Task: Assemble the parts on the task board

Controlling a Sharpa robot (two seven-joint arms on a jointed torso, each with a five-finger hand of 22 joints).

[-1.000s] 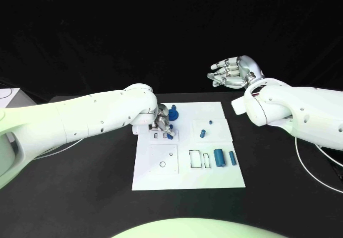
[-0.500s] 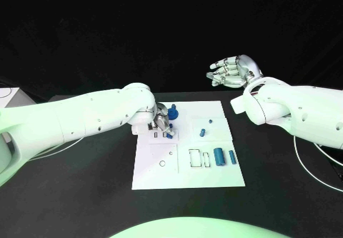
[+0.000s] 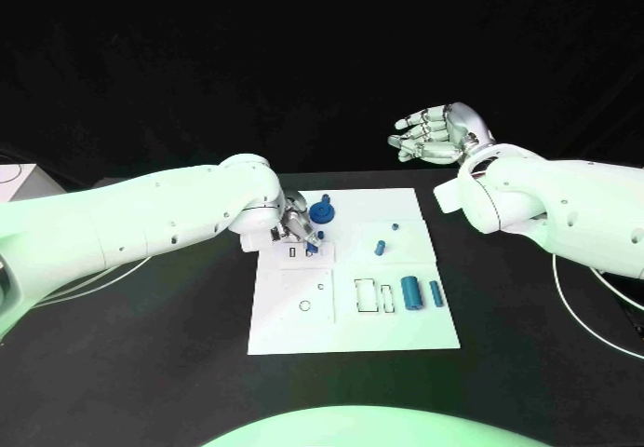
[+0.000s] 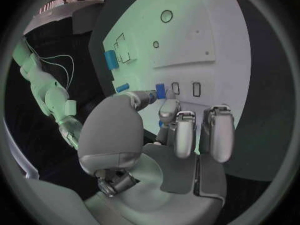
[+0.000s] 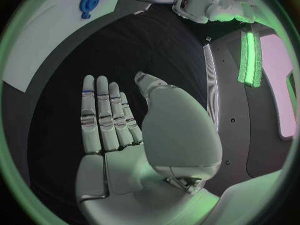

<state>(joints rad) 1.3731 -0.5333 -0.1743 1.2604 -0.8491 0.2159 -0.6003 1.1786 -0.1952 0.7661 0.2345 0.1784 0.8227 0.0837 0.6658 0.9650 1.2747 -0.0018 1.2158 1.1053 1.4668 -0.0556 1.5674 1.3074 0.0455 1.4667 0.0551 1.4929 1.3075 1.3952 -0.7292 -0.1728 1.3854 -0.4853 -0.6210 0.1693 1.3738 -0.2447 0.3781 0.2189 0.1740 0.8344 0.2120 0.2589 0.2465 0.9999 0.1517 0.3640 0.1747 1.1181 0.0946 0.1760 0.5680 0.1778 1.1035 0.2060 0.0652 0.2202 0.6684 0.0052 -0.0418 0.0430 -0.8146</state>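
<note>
Black table (image 3: 161, 354) is carrying the white task board (image 3: 403, 331) at centre. Left hand (image 3: 298, 230) is pinching a small blue part (image 4: 160, 90) over the board's upper left slots. Right hand (image 3: 436, 133) is hovering well off the board, fingers apart, holding nothing.

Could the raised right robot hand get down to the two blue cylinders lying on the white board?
Probably yes: the right robot hand is open and empty, and nothing covers the blue cylinders on the white board's right side.

Two smooth white arm shells are dotted with small dark screws; a silver left hand (image 4: 156, 150) and right hand (image 5: 134, 145) are fitted.
</note>
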